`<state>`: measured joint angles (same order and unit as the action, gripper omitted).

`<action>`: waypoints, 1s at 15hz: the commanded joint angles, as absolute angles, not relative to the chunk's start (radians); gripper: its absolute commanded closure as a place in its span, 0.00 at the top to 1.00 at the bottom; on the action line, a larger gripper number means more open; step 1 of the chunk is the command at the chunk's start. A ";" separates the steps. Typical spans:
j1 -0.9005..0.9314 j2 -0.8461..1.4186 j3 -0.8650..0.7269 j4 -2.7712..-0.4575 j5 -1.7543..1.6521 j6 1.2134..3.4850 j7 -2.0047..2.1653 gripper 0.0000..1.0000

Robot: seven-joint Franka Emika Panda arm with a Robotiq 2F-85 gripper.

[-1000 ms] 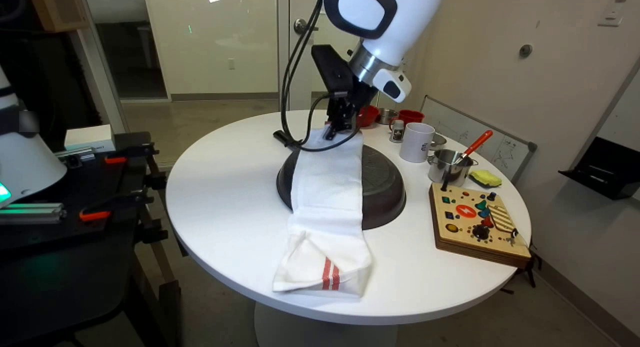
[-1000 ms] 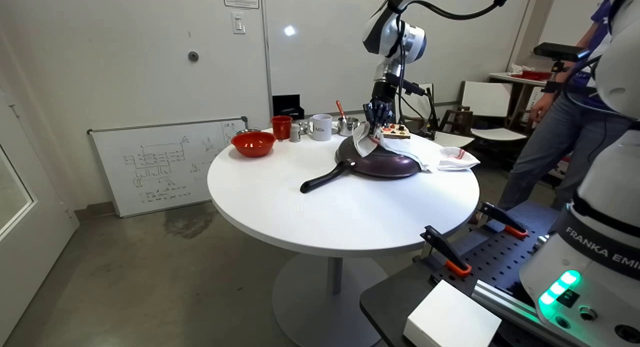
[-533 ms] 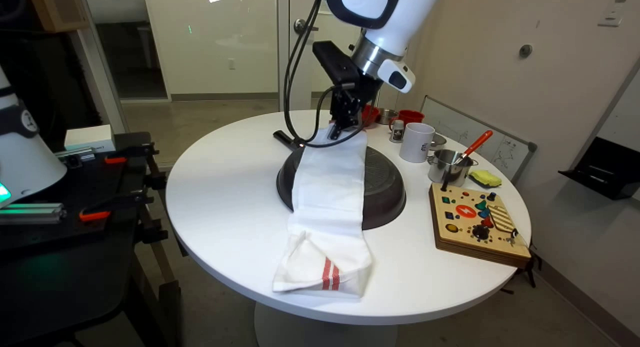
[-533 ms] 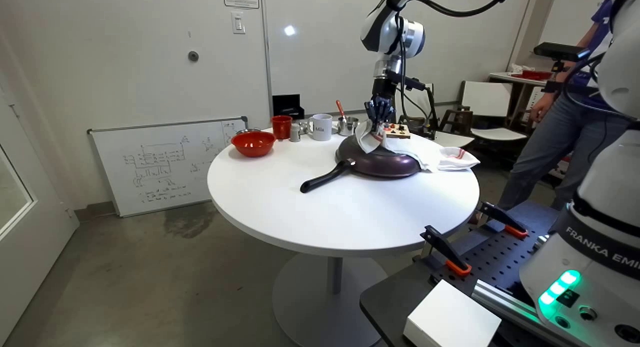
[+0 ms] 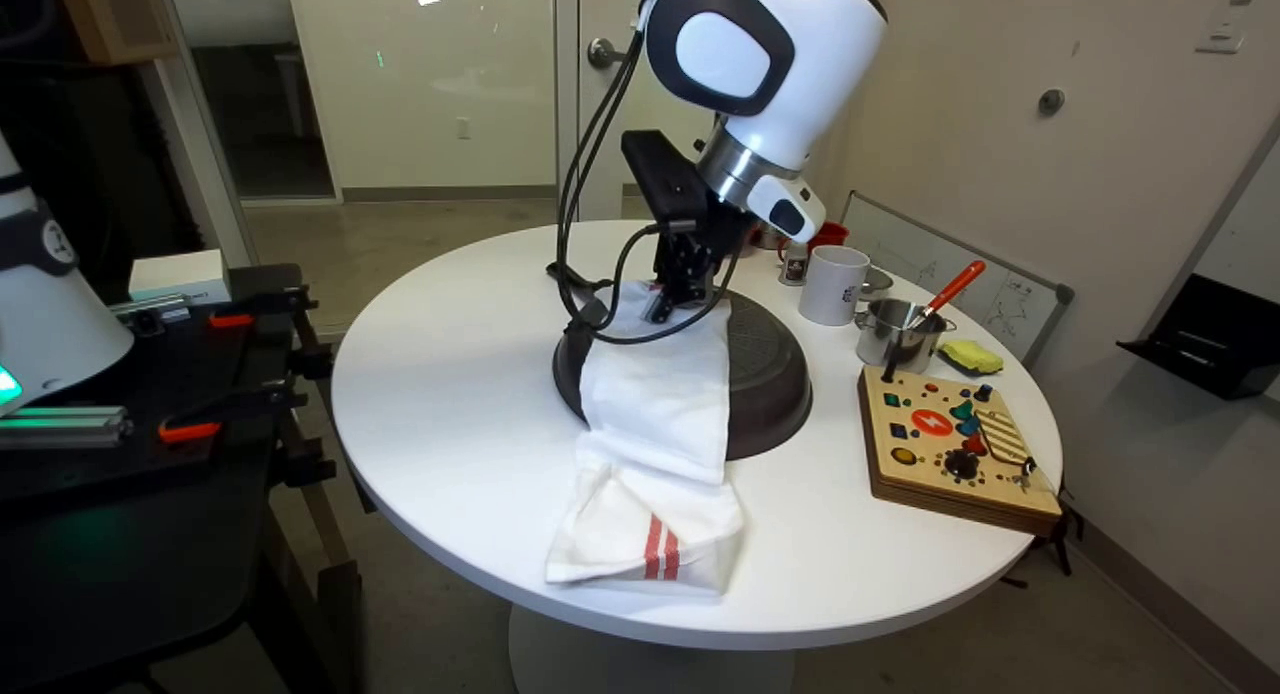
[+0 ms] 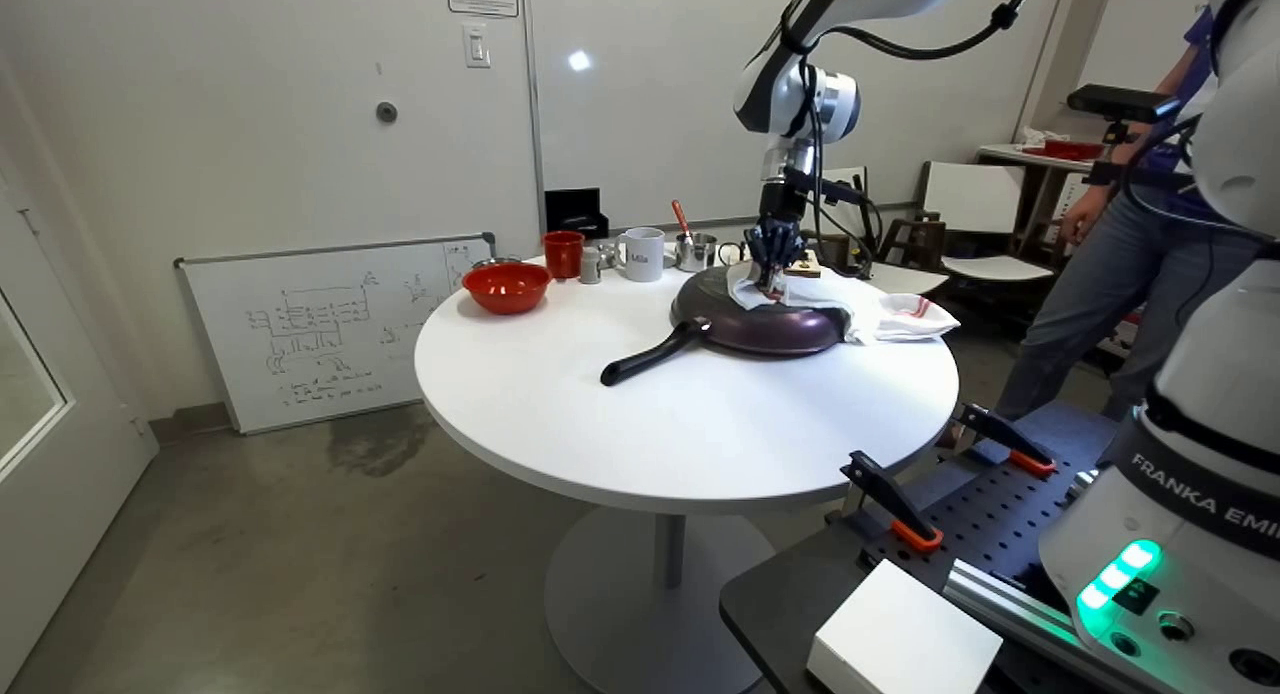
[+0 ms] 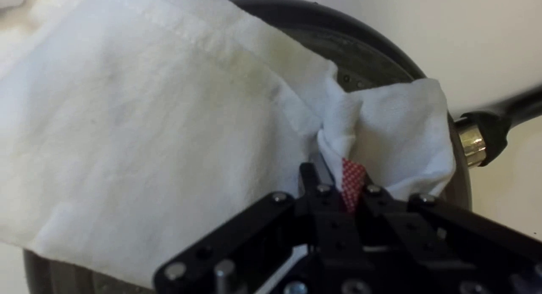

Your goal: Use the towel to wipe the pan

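Observation:
The dark pan lies bottom up on the table in both exterior views [image 5: 770,374] [image 6: 770,334], with its black handle [image 6: 650,359] sticking out. The white towel [image 5: 655,404] drapes across the pan, and its far end with red stripes [image 6: 915,309] lies on the table. My gripper [image 5: 660,311] is low over the pan's base in both exterior views [image 6: 770,286]. In the wrist view the gripper [image 7: 338,171] is shut on a fold of the towel [image 7: 169,128] with a red stripe. The towel hides much of the pan [image 7: 372,56]; its handle is at the right.
A white mug [image 5: 835,284], a metal pot [image 5: 895,336] with a red-handled tool, a yellow sponge [image 5: 970,356] and a wooden button board [image 5: 960,444] stand along one side of the round table [image 5: 430,424]. A red bowl [image 6: 507,288] and a red cup [image 6: 563,255] stand nearby.
Over the last half second my gripper has moved down and away from the handle side, carrying the held towel end onto the pan. The towel bunches more; pan and striped end stay put.

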<state>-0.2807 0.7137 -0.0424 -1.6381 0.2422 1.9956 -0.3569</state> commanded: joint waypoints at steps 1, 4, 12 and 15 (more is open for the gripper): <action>-0.262 0.719 -0.077 -1.655 0.177 2.038 -0.297 0.05; -0.255 0.716 -0.101 -1.650 0.129 2.057 -0.253 0.05; -0.234 0.715 -0.154 -1.655 -0.012 2.110 -0.142 0.04; -0.239 0.714 -0.139 -1.650 -0.013 2.113 -0.130 0.04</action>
